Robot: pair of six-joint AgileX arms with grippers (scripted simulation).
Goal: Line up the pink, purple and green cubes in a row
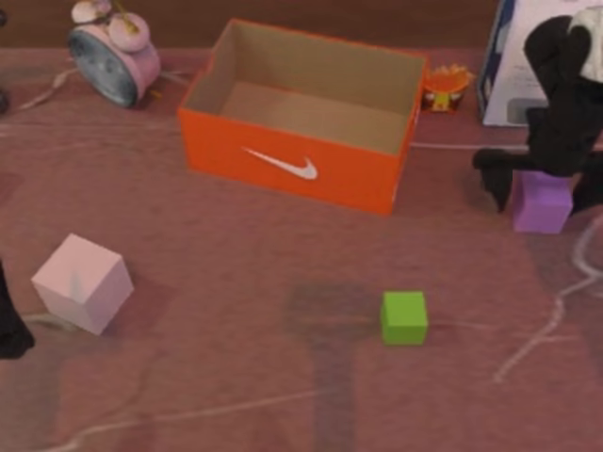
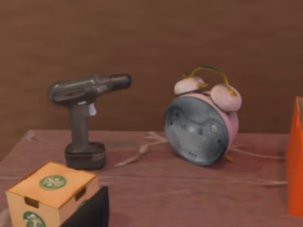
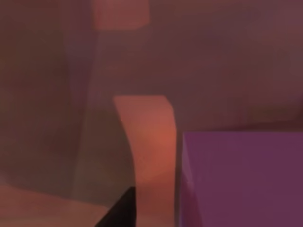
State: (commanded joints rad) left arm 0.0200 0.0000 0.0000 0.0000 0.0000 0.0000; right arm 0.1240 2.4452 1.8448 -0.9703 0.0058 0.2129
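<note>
Matte and plain, three cubes sit apart on the table (image 1: 245, 311): one large pale pink cube (image 1: 83, 282) turned cornerwise at the left, one small lime-green cube (image 1: 404, 317) squarely set near the middle, one violet purple cube (image 1: 542, 201) at the right. Right gripper (image 1: 539, 181) stands over the purple cube, fingers spread either side, whether gripping I cannot tell; left arm (image 1: 9, 325) parked at the left edge

desk (image 1: 245, 311): reddish-pink top, marbled with thin pale veins, fills most of the top view
desk edge: far edge shows in the left wrist view, left corner there too
wall (image 2: 151, 42): brown, faint horizontal grain, right behind the desk
light: soft, from above; blurred shadows fall on the desk
floor: not in view
windows: not in view
</note>
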